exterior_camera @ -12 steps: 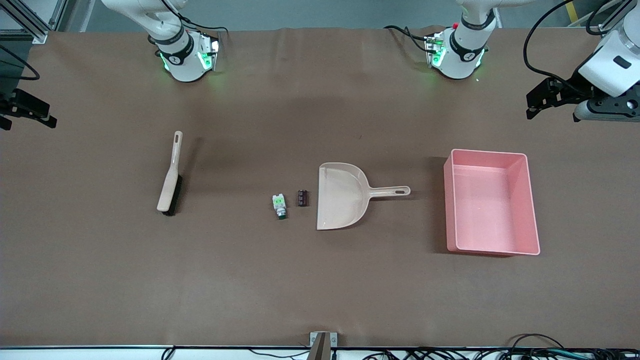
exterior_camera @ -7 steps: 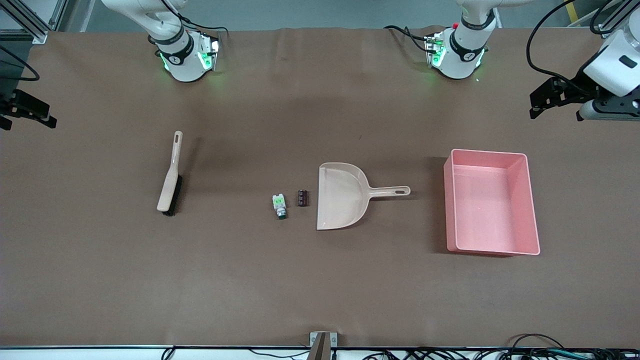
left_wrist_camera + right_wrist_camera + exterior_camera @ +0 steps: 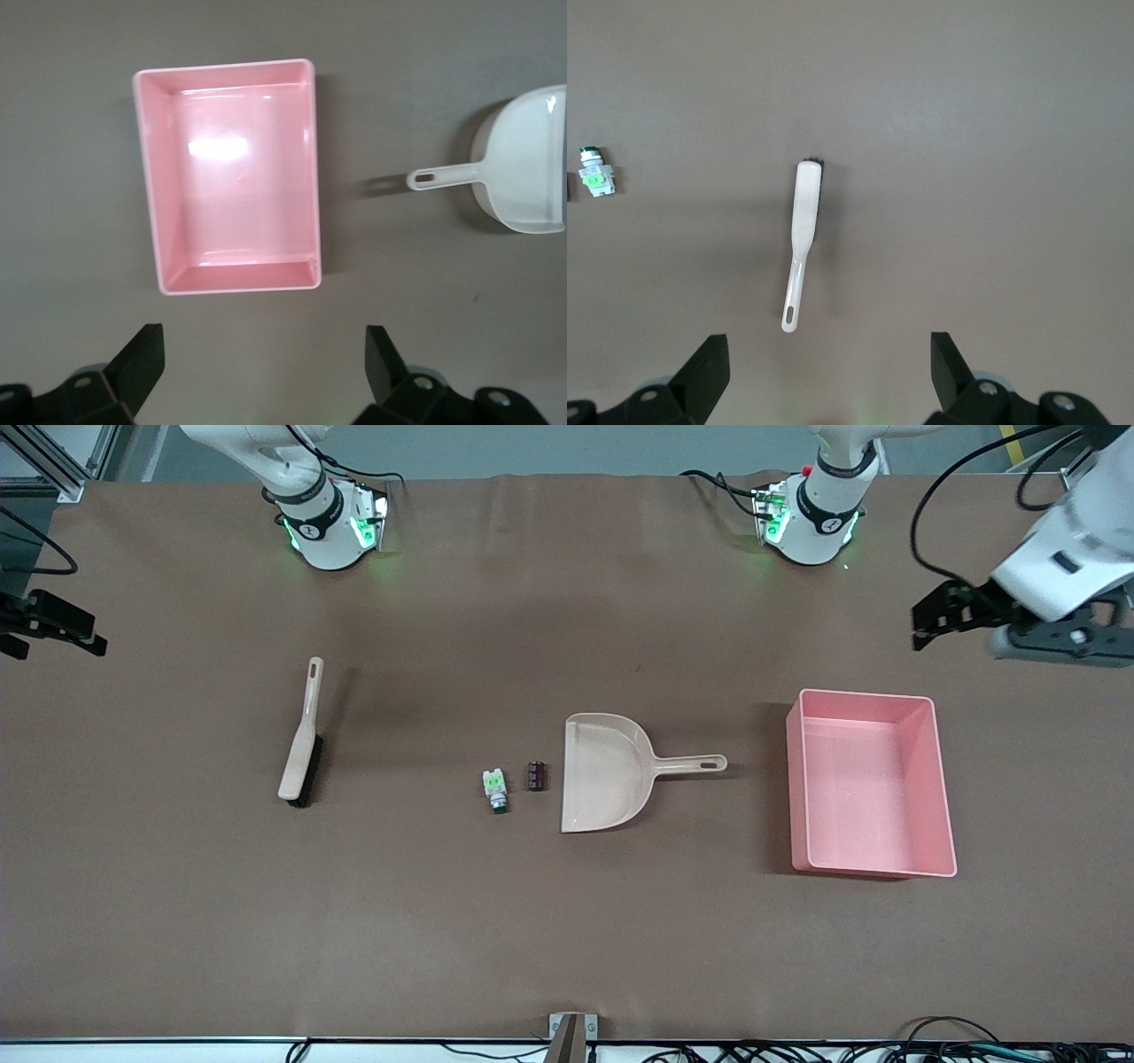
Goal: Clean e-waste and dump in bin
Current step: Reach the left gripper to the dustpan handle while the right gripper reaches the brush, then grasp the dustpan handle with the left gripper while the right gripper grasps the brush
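Pink plastic is what stands out in your left wrist view: the bin (image 3: 226,177) sits on the brown bench (image 3: 567,921) toward the left arm's end, its walls upright, nothing in it that you can see. Your left claw (image 3: 266,372) hangs over bare bench beside the bin, its fingers (image 3: 142,359) spread wide and released, holding nothing and touching nothing. From the front you see that claw (image 3: 930,615) up in the air near the bench's edge.

Your right claw (image 3: 828,372) is just as wide apart and empty, over the bench at the right arm's end; in the front view only its dark tip (image 3: 53,624) shows at the frame's border.

The e-waste lies near the middle of the bench: the white part with green marks (image 3: 495,788) and the small dark ribbed block (image 3: 535,775) just beside it, apart from each other, the block between the white part and the mouth of the beige dustpan (image 3: 607,771). The brush (image 3: 301,735) lies well apart, toward the right arm's end.

Only the front view gives you both pieces together. The right wrist view shows the brush (image 3: 802,235) whole and the white part (image 3: 595,173) at its border. The left wrist view shows the dustpan (image 3: 523,164) handle pointing at the bin but no e-waste.
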`<state>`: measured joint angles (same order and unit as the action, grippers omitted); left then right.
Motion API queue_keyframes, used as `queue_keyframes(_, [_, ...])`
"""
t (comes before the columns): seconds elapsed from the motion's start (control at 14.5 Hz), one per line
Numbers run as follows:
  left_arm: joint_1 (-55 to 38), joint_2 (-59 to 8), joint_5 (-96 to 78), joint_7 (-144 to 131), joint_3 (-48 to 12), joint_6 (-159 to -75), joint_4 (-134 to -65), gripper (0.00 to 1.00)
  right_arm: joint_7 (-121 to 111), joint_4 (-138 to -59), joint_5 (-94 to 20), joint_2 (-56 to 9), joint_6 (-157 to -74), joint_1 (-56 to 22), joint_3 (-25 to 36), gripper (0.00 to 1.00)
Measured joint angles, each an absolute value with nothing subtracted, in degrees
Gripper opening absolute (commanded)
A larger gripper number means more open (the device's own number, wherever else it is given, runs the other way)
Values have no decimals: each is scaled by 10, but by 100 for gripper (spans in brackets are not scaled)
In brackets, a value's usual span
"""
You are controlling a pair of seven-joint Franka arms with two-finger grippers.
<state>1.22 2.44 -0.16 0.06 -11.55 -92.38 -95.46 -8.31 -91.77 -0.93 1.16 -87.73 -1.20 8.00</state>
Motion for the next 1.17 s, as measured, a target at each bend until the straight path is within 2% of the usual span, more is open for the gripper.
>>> queue_keyframes(0.41, [5,-68,1,6,-222,-1037,-959,100,-83,-1073,-10,7,-1032,-14,76,100])
queue_keyframes(0.69, [-5,-117,50,18,-283,-1079,-966,100,-74,-1199,-10,6,-1192,-32,73,100])
queue_keyframes(0.89, [-29,-161,88,35,-303,-1115,-974,99,-35,-1288,-10,5,-1301,-57,72,100])
queue_keyframes(1.17, [-66,-221,140,65,-305,-1163,-982,95,1,-1356,-10,-5,-1409,-73,72,100])
